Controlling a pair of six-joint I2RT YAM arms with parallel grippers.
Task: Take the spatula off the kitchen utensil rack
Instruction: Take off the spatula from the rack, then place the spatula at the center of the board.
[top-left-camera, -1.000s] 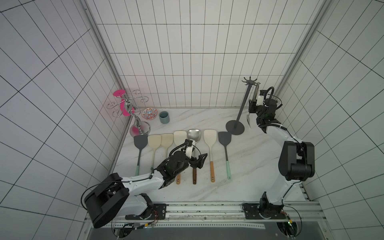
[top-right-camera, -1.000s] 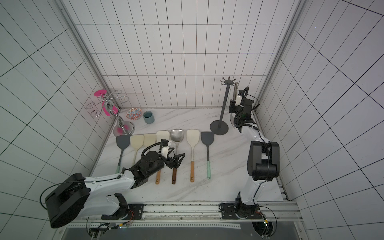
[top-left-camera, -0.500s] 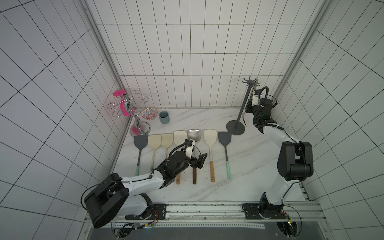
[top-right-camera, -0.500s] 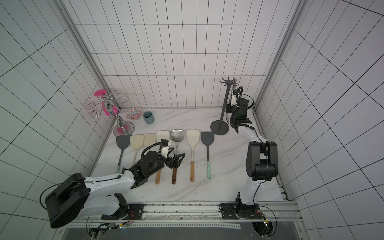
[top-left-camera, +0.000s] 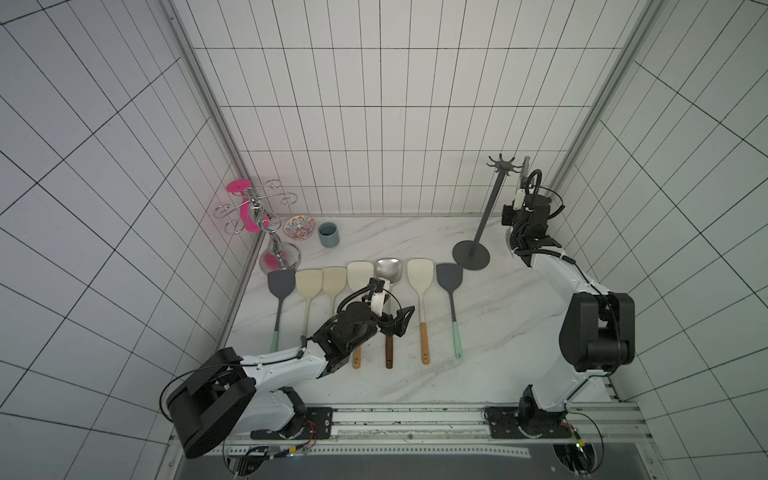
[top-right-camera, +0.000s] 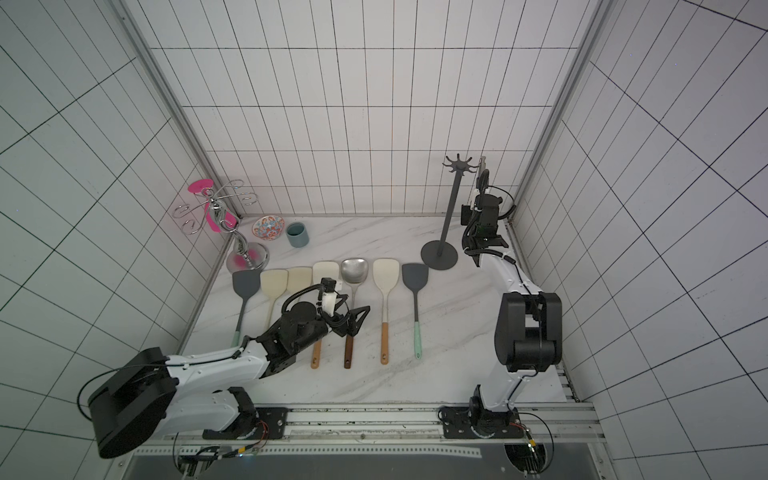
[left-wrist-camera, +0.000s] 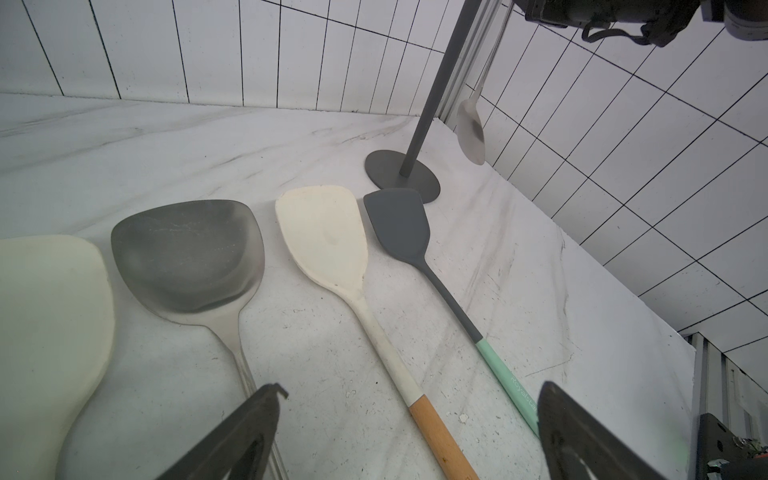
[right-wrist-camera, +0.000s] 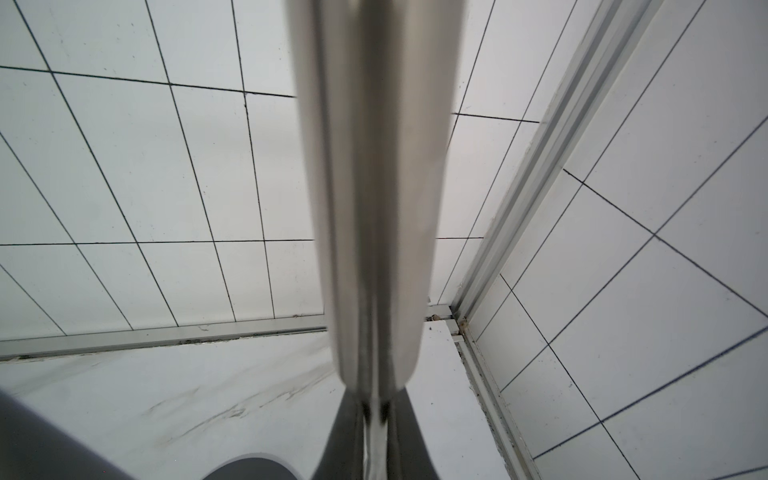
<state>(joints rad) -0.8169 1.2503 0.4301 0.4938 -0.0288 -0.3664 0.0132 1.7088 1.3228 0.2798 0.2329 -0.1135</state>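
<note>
Marble counter (top-left-camera: 498, 332) bears seven spatulas (top-left-camera: 422, 274); right gripper (right-wrist-camera: 374, 411) clamps an eighth spatula (left-wrist-camera: 471, 133), left gripper (left-wrist-camera: 411, 390) gapes empty.

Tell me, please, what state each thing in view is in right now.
metal spatula, hanging blade-down, clear of the table; hooked or not, unclear.
right gripper, shut on the metal spatula's handle.
kitchen utensil rack, upright.
left gripper, open, empty.
row of spatulas, lying flat on the table.
cup, upright.
</note>
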